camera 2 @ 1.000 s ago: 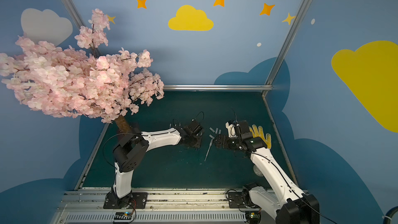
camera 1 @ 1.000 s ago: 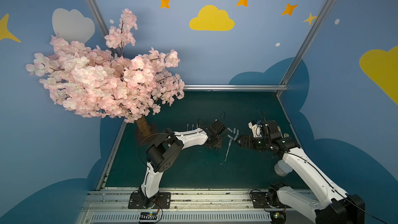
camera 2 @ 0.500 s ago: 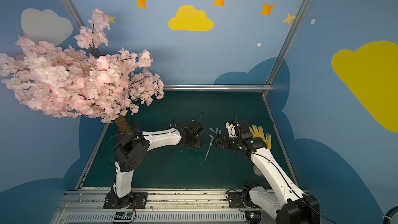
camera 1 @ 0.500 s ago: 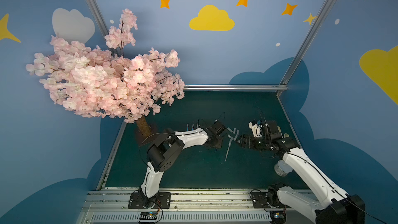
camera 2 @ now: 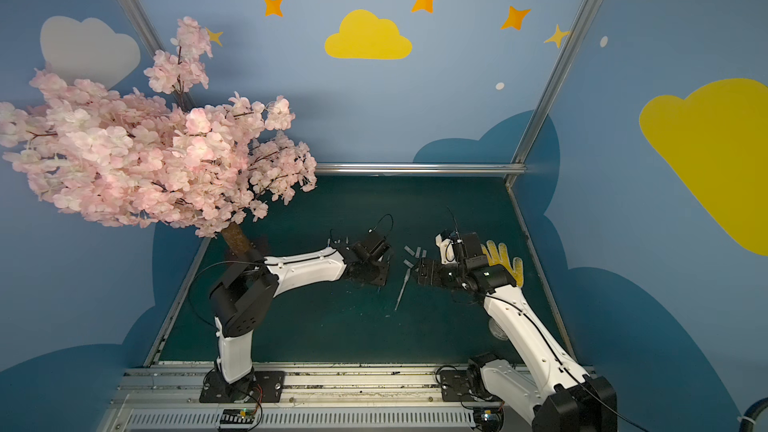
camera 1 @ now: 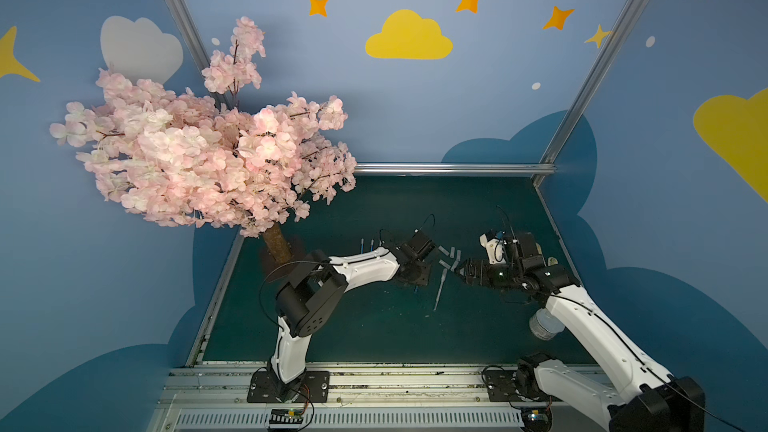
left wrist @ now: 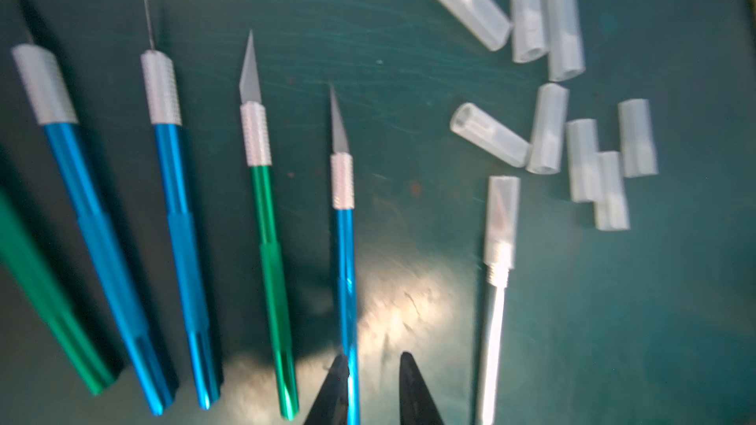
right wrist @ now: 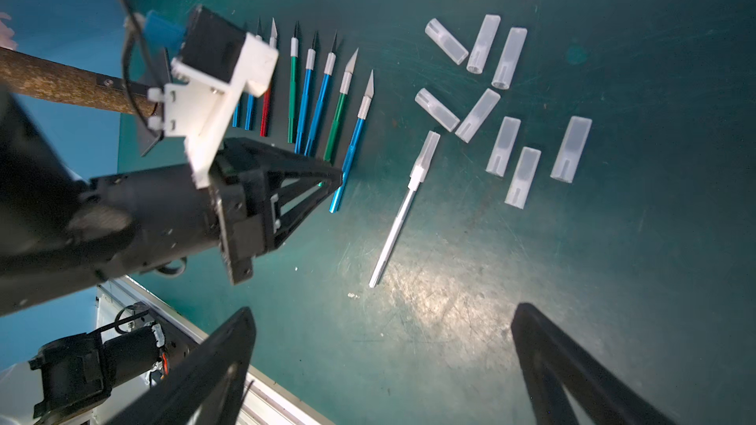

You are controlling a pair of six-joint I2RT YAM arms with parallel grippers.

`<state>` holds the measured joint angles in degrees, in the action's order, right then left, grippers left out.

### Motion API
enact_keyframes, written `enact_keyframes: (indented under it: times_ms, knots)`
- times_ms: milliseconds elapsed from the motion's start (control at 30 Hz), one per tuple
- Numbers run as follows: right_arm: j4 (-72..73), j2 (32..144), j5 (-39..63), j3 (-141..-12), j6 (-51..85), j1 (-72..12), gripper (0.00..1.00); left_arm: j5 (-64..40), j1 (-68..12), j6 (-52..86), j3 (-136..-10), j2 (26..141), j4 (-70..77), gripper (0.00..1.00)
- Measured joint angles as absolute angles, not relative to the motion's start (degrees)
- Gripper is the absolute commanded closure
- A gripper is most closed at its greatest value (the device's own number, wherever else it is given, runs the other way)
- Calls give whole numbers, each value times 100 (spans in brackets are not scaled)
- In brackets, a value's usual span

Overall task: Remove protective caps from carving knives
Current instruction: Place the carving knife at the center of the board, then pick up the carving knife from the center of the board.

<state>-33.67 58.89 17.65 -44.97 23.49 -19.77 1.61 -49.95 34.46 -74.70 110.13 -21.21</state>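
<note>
The left gripper (left wrist: 373, 357) has opened a little and holds nothing; the blue knife (left wrist: 343, 239) lies by one finger. The right gripper (right wrist: 382, 312) is wide open, empty.

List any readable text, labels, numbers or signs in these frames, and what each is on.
None readable anywhere.
Knives and caps: no visible print.
Mat: scratches only, no numbers.
Bottle: partly behind the arm and too small to tell whether it carries print.
Walls: painted clouds and stars, no words.
</note>
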Motion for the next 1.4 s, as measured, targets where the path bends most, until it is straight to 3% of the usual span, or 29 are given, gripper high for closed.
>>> enact_keyframes:
  times_ms: [433,967,1400]
  knots:
    - [-2980,5896,1763,-4438,2180,-1920,2,336,-5929,3710,-7435,10392,-2263,68]
    - [-3131,5717,1702,-4368,2211,-1916,2,329,-6114,3776,-7437,10645,-2200,62]
    - [-3494,5321,1540,-4261,2300,-1916,2,322,-6119,3719,-7717,11091,-2359,69]
